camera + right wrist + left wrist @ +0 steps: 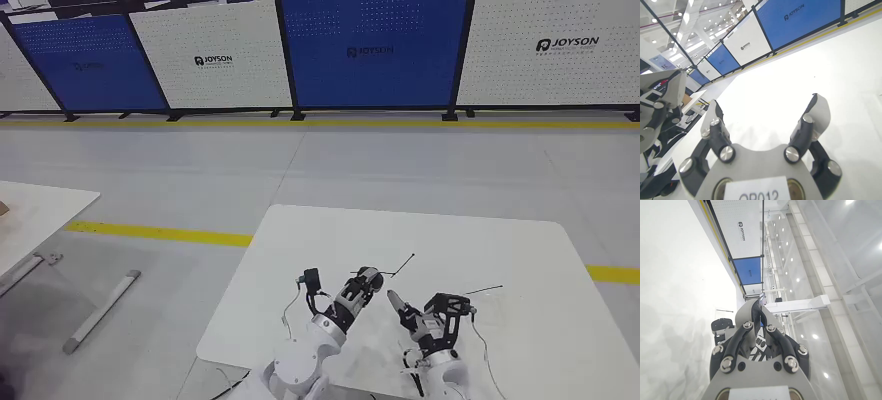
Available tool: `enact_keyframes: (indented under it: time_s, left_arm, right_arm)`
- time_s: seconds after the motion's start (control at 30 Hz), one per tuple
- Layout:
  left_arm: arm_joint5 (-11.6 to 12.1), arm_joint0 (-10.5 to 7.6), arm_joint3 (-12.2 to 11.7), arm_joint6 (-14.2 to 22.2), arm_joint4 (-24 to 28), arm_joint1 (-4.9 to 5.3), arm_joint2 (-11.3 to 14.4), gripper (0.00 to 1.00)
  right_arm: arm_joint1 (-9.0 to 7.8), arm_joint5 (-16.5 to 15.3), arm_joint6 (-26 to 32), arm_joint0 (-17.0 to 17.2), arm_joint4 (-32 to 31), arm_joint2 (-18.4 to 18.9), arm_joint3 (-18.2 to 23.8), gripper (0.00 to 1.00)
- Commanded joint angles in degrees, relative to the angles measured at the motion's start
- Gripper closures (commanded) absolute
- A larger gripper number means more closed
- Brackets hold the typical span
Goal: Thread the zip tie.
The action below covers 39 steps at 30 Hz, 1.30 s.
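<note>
Pinching a black zip tie [668, 31] tight, the left end effector [759, 306] holds it above the bench [420, 230], well in from the edge nearest the robot. Beside it the right end effector [764, 98] is spread wide, and a second zip tie [485, 290] lies on the bench.

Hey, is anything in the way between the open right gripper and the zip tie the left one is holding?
Nothing visible. The zip tie juts free from the shut left gripper, and the right gripper sits open beside it over the white table.
</note>
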<state>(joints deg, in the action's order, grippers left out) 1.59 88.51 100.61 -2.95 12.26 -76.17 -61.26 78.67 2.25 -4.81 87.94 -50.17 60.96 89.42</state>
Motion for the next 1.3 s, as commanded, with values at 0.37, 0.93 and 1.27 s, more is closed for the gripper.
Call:
enact_keyframes:
  time_s: [0.37,0.93,1.27]
  left_arm:
    - [-0.23,0.11,-0.48,0.29,-2.13,0.04,0.82,1.00]
    - [-0.75,-0.25,-1.36,0.74,-4.22,0.11,1.48,1.00]
    - [-1.77,-0.72,-2.09,1.12,-4.43,0.09,1.75,1.00]
  right_arm:
    - [-0.32,-5.60,1.84,0.27,0.47,0.60,1.45,0.77]
    - [-0.70,-8.46,3.73,0.91,0.14,1.10,2.74,0.68]
    - [-0.64,-7.96,2.45,0.98,-0.20,0.95,2.81,0.69]
